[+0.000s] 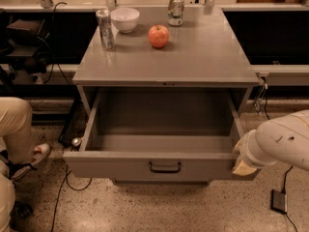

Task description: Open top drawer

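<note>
The top drawer [120, 167] of the grey metal cabinet [193, 57] stands pulled far out toward me, its inside empty. A small dark bar handle [165, 167] sits at the centre of its front. My white arm [285, 141] comes in from the right, and the gripper [243, 164] is at the drawer front's right corner, mostly hidden behind the wrist. No other drawers show.
On the cabinet top stand a tall silver can [105, 29], a white bowl [125, 19], a red apple [158, 36] and a green can [176, 9]. A person's leg and shoe [21, 139] are at the left. Cables and a small black box [279, 201] lie on the floor.
</note>
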Available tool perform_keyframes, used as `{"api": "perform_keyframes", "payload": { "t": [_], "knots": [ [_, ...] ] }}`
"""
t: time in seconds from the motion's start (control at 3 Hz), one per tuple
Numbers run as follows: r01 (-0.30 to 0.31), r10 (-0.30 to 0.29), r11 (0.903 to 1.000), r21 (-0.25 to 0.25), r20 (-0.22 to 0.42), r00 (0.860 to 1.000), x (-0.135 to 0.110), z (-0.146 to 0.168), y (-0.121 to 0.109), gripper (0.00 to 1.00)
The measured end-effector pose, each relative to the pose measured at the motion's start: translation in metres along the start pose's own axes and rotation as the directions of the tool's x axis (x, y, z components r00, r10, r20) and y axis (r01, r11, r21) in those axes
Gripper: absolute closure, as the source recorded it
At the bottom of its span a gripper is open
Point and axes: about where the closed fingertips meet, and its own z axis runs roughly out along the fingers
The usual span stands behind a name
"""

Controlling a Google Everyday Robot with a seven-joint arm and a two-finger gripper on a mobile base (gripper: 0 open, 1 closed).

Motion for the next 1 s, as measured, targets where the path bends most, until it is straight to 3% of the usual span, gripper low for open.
{"api": "perform_keyframes", "payload": {
  "t": [0.67,1.0],
  "knots": [
    [0.002,-0.002,1.0000,0.003,0.000,1.000,-0.0003,-0.0018,-0.0003,0.07],
    [0.001,-0.001,1.0000,0.003,0.000,1.000,-0.0004,-0.0022,-0.0002,0.00]
  ]
}}
